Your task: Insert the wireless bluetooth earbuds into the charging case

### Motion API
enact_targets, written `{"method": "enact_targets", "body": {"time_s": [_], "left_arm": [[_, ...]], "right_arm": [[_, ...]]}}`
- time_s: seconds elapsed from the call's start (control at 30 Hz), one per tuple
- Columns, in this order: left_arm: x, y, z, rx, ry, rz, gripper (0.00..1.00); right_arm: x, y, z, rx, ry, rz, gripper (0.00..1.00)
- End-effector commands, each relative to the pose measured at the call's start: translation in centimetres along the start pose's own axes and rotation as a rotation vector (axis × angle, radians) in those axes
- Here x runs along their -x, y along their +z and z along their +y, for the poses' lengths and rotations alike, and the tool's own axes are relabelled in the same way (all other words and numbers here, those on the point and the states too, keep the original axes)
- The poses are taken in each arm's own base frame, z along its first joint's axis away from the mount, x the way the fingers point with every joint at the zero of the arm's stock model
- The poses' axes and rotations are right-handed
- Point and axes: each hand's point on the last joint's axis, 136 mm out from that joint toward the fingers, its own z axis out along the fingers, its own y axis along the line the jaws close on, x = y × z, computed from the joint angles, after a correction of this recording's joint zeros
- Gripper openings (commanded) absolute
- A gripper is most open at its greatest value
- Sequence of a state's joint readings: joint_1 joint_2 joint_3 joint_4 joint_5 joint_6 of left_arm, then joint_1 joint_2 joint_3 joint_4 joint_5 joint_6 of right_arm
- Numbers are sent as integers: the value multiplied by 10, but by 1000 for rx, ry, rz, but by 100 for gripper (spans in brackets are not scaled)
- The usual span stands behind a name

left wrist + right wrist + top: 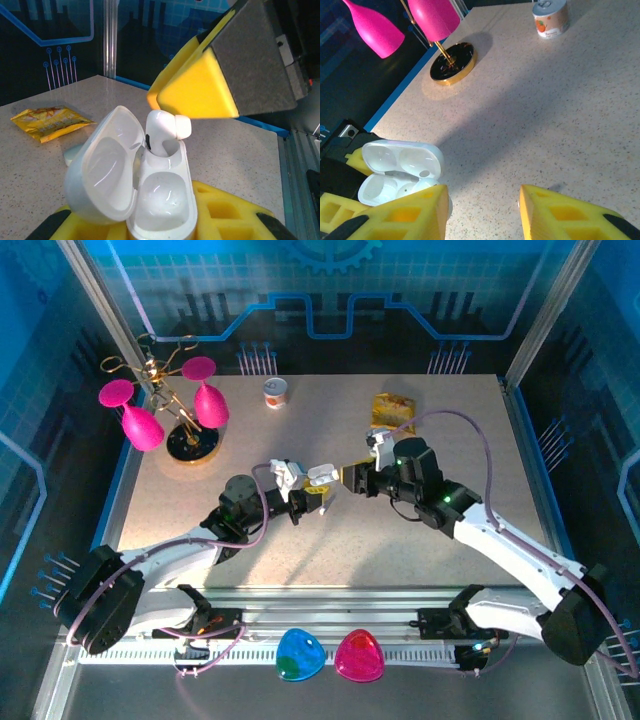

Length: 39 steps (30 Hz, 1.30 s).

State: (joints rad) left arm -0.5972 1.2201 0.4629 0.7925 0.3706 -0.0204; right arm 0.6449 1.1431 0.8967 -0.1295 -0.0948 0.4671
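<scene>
Small white stemmed earbud (162, 131) stands in one socket; second socket (161, 197) vacant.
Your left gripper (150, 227) clamps the open rounded white plastic charging case (107, 170), lower centre; right gripper (482, 212) released.

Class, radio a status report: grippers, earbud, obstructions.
Left gripper shut on open charging case. Right gripper open, just above. One earbud standing inside; other socket empty.

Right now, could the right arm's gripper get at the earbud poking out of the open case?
Probably yes: the right gripper is open close beside the earbud, the case has its lid swung back, and nothing sits between them.
</scene>
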Motion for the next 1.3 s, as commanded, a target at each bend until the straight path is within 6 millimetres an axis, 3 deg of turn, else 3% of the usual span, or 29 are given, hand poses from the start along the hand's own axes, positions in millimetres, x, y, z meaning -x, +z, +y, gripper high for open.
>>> {"method": "enact_targets", "body": {"time_s": [0.0, 0.43, 0.63, 0.77, 1.27], "left_arm": [[16, -3, -2, -7, 36, -49, 24], [16, 1, 0, -9, 35, -45, 24], [17, -1, -1, -10, 38, -48, 24], [16, 0, -1, -13, 39, -47, 24], [15, -1, -7, -44, 34, -49, 24]], "right_arm": [[-8, 3, 13, 55, -24, 28, 38], [-16, 8, 27, 100, -65, 65, 47], [-7, -2, 20, 65, -59, 19, 49], [2, -8, 24, 110, -47, -14, 51], [-11, 14, 25, 126, -25, 58, 52]]}}
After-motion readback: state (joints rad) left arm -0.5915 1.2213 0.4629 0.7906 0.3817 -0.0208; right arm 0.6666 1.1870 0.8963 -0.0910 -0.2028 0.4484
